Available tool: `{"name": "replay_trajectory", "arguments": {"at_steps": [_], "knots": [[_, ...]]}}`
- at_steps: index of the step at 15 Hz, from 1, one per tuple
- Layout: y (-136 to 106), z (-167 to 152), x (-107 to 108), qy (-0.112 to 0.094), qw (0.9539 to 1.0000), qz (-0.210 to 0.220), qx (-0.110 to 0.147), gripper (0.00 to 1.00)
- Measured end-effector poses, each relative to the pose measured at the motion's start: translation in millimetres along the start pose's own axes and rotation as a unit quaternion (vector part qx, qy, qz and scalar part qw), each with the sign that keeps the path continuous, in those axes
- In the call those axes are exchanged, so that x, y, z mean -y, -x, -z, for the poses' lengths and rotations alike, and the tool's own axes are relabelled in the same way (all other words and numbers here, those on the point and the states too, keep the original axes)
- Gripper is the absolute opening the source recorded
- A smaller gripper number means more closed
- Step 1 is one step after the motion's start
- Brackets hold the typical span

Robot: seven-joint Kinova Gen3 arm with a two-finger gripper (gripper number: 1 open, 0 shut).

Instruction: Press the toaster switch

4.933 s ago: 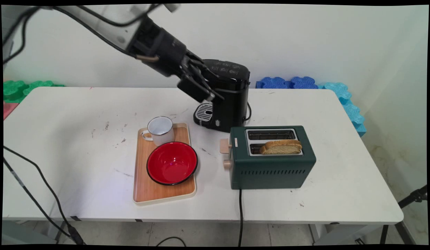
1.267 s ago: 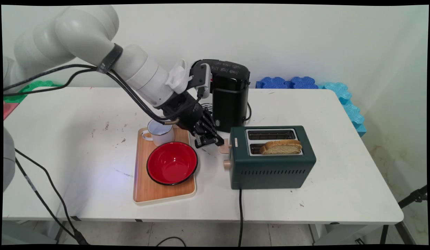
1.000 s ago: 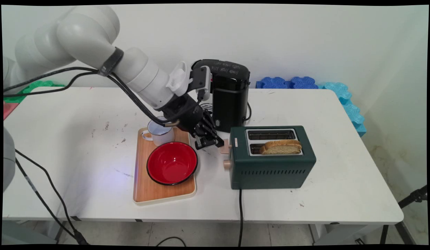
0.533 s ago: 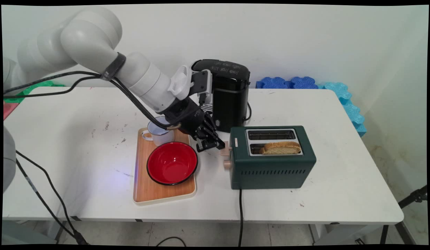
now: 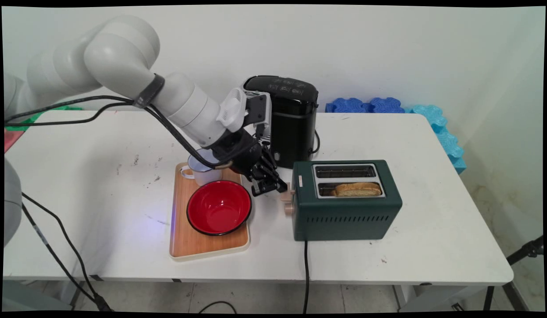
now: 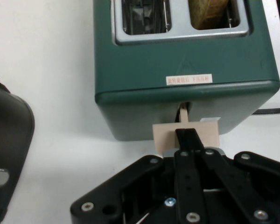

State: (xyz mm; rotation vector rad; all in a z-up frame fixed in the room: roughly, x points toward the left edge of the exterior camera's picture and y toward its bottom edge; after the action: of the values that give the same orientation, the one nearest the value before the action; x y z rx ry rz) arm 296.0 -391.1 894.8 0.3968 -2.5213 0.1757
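Pincer (image 5: 278, 187) fingers are pressed together, their tips resting on top of the tan lever (image 6: 165, 135) at the end of the green toaster (image 5: 344, 216), not pinching it. The toaster stands mid-table (image 5: 388, 265), towards the near edge. A bread slice (image 5: 357, 189) sits low in its nearer slot; the farther slot is empty. Just beside it, the wooden tray (image 5: 180, 238) holds an empty red bowl (image 5: 218, 207) and a white mug (image 5: 203, 172), partly hidden. The black coffee machine (image 5: 293, 119) stands behind.
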Motion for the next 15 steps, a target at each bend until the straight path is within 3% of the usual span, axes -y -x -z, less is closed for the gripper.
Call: {"name": "replay_trajectory", "arguments": {"at_steps": [15], "knots": [[8,-16,-2,-0.004,1.0000,0.006,-0.002,0.00]]}}
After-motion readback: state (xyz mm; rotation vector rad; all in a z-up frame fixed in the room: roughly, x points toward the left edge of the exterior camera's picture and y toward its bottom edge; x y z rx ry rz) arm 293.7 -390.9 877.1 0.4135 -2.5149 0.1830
